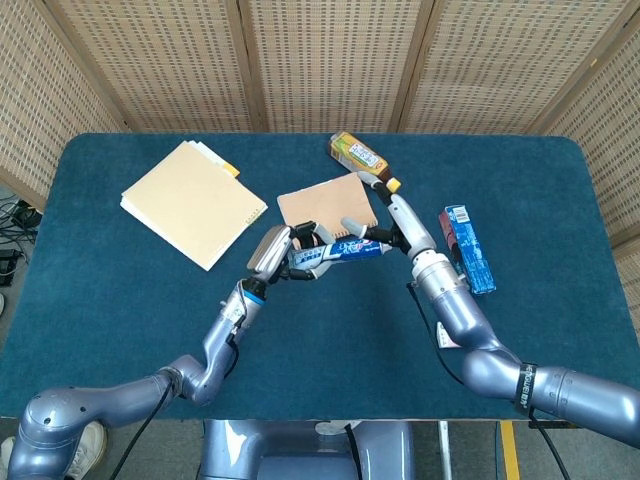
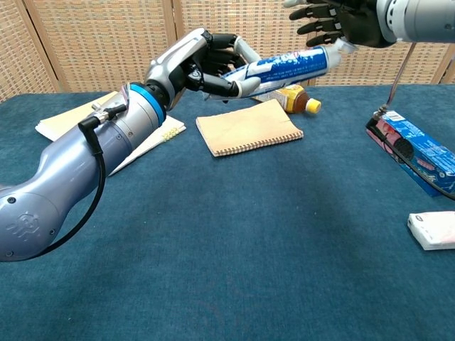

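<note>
My left hand [image 1: 283,254] [image 2: 201,61] grips a blue and white toothpaste tube [image 1: 345,250] [image 2: 281,65] by its flat end and holds it in the air above the blue table [image 1: 120,290]. The tube points to the right, cap end slightly raised. My right hand [image 1: 396,224] [image 2: 343,18] hovers at the cap end with its fingers spread towards the tube. The cap [image 2: 343,46] lies right under its palm; whether they touch I cannot tell. The right hand holds nothing.
Under the hands lies a brown spiral notebook [image 1: 325,203] [image 2: 249,126], with a yellow bottle [image 1: 360,157] [image 2: 297,99] on its side behind it. Manila folders [image 1: 193,203] sit at the left. At the right are a blue box [image 1: 467,249] [image 2: 416,152] and a small white box [image 2: 434,231].
</note>
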`<state>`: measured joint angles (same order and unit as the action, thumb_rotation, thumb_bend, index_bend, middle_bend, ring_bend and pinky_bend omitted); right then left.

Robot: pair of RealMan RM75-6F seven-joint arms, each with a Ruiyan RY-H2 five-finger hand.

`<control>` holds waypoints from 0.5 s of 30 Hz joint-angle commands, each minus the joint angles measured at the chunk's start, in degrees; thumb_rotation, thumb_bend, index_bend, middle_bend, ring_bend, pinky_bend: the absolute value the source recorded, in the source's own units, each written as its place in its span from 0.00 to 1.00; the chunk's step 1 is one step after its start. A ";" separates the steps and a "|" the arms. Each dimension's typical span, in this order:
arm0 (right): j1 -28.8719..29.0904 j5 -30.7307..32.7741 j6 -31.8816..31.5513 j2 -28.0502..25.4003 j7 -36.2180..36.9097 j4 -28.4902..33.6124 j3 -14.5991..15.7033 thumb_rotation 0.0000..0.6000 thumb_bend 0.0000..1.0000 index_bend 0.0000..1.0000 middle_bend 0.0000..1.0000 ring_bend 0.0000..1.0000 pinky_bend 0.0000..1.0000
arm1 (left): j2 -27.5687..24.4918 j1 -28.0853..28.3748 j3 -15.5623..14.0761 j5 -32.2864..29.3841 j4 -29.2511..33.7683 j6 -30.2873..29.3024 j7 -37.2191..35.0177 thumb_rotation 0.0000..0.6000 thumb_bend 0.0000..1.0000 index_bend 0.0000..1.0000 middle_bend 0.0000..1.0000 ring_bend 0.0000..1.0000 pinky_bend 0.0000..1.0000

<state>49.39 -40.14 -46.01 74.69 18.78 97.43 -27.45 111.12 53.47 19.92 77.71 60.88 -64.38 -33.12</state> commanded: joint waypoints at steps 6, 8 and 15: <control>-1.02 -1.19 -0.17 0.58 1.06 0.45 0.09 0.23 0.00 0.07 0.01 0.00 0.00 | 0.86 -0.59 0.88 -0.38 0.53 -1.17 -1.67 1.00 0.68 0.73 0.60 0.59 0.58; -1.14 -1.39 -0.19 0.64 1.11 0.47 0.09 0.23 0.00 0.07 0.01 0.00 0.00 | 0.86 -0.57 0.90 -0.30 0.63 -1.19 -1.58 1.00 0.68 0.73 0.60 0.59 0.58; -1.56 -1.64 1.65 0.04 3.08 0.87 -0.97 0.24 0.00 0.06 0.00 0.00 0.00 | 1.01 -0.13 0.86 0.19 0.61 -0.98 -0.75 1.00 0.68 0.74 0.60 0.59 0.58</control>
<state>48.01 -41.70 -45.20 74.97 20.91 98.12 -27.99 112.10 53.32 20.80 77.88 61.52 -65.37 -33.89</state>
